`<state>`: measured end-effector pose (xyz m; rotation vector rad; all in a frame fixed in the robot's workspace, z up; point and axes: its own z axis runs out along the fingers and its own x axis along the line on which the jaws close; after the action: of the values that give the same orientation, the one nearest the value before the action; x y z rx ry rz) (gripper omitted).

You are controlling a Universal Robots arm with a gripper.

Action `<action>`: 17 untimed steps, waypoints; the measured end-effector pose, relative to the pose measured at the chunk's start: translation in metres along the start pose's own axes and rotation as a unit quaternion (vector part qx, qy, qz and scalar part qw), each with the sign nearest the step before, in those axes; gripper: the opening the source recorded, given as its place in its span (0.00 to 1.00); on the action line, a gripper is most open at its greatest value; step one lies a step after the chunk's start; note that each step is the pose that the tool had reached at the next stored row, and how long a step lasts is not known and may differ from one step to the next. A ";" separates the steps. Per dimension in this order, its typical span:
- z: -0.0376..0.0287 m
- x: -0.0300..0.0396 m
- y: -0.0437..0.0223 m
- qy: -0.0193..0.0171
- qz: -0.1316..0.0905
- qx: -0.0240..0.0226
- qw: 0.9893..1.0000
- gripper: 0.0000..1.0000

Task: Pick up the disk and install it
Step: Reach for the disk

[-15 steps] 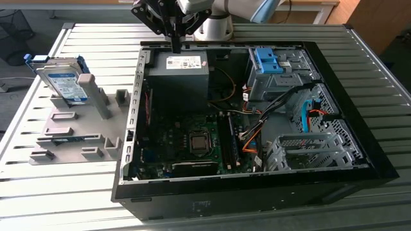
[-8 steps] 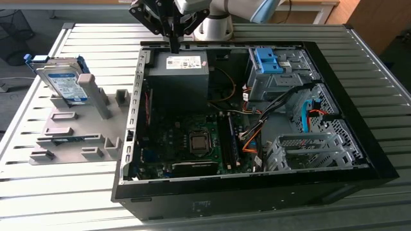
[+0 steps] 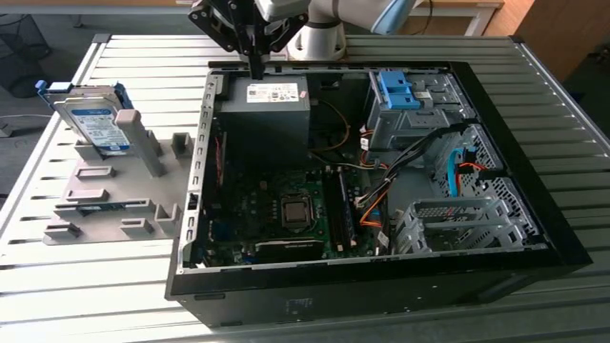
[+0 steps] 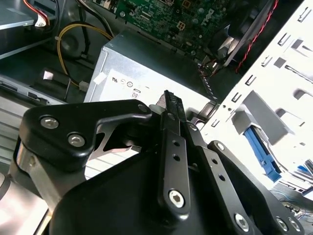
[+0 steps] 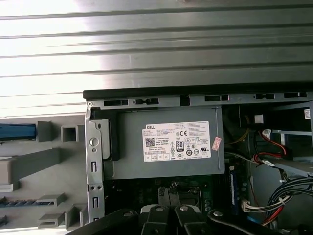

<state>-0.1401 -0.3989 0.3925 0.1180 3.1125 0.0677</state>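
gripper at rear rim of open computer case; disk parked in rack, well apart.
exterior view: the gripper (image 3: 257, 73) hangs fingers-down at the far rim of the computer case (image 3: 533, 179), just above the power supply (image 3: 267, 118), fingers drawn close together with nothing between them. the disk (image 3: 96, 121) stands on edge, tilted, in the grey rack (image 3: 105, 193) on the slatted table (image 3: 76, 286), off the case toward the exterior view's left, untouched. a blue clip bracket (image 3: 396, 89) sits on a metal cage inside the case. first wrist view: the power supply (image 5: 132, 142) with its white sticker face-on, the grey rack (image 5: 68, 171) just beside the case wall, the gripper (image 5: 167, 190) narrow. second wrist view: the gripper (image 4: 168, 98) linkage close up over the power supply (image 4: 127, 73), with motherboard (image 4: 166, 19) and yellow cable (image 4: 73, 32) beyond.
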 end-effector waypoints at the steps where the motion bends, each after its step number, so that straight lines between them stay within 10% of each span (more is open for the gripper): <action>1: 0.0000 0.0004 0.0000 0.000 0.000 0.000 1.000 0.11; 17: 0.0004 0.0073 -0.0006 0.000 0.000 0.000 1.000 0.11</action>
<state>-0.1474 -0.3989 0.3919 0.1180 3.1125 0.0677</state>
